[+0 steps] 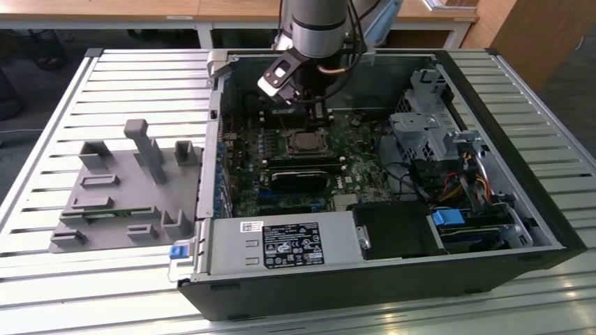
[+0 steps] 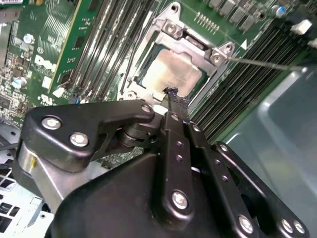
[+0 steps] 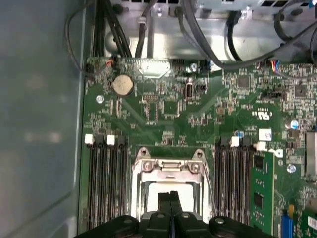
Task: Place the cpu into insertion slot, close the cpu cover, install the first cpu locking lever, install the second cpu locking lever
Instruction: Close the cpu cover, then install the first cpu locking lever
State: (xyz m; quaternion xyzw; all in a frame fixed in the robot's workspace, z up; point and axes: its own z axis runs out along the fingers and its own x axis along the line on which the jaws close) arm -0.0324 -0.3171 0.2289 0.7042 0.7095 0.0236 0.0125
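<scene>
The cpu (image 2: pixel 171 74) shows its dull silver top inside the insertion slot (image 1: pixel 305 142) on the green board. The cpu cover (image 3: pixel 168 168), a silver frame, lies flat around the chip (image 3: pixel 171 187), with its screwed hinge end (image 2: pixel 190 42) towards the board's middle. A thin wire lever (image 2: pixel 262 63) sticks out from one socket corner, and a lever (image 3: pixel 210 191) runs along the socket's side. My gripper (image 3: pixel 170 198) hangs just above the chip's edge with its black fingers pressed together, holding nothing. Its tip (image 2: pixel 172 94) hovers over the cover's rim. The arm (image 1: pixel 312 42) comes down into the case from behind.
Black memory slots (image 3: pixel 106 183) flank the socket, with a memory module (image 3: pixel 261 191) in one. The case wall (image 3: pixel 39 124), cables (image 3: pixel 208 29), a drive cage (image 1: pixel 428 132) and the power supply (image 1: pixel 279 244) ring the board. A grey fixture (image 1: pixel 130 188) sits outside the case.
</scene>
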